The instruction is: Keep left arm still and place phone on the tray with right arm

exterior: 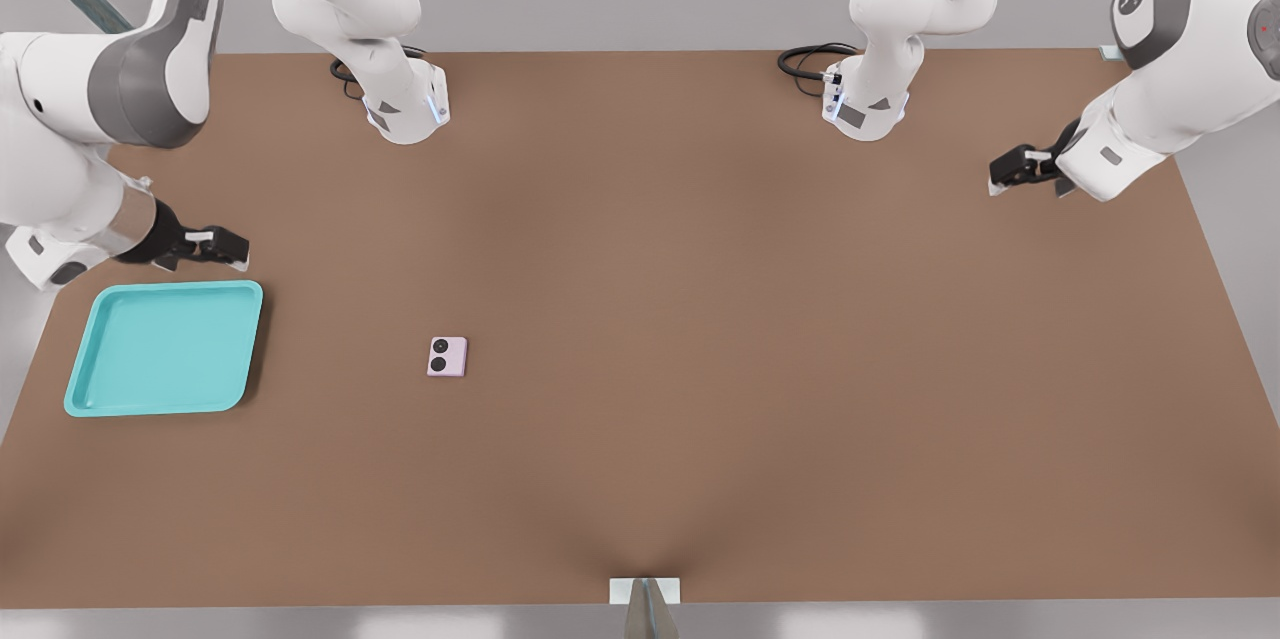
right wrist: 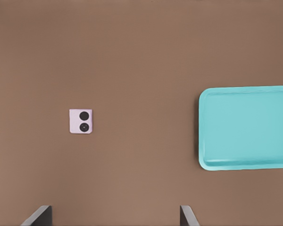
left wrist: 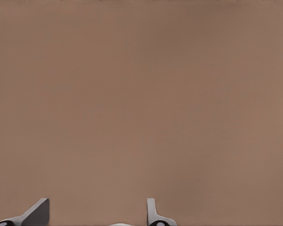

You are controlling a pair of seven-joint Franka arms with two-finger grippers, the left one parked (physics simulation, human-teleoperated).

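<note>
Front view: phone (exterior: 447,356) flat on brown counter (exterior: 720,319), lenses toward the tray (exterior: 165,347), well apart from it. Gripper (exterior: 215,246) hangs above the tray's far edge, fingers (right wrist: 40,215) spread, holding nothing.

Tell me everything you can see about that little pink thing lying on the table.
It is a phone: a small, nearly square, pale pink-lilac slab with two round black camera lenses along one side. It looks smooth and lies flat on the brown table, lenses up, alone. The turquoise tray sits apart from it, toward the front view's left. Nothing touches the phone but the table. The working arm's hand hovers beyond the tray's far edge, fingers open and empty.
</note>
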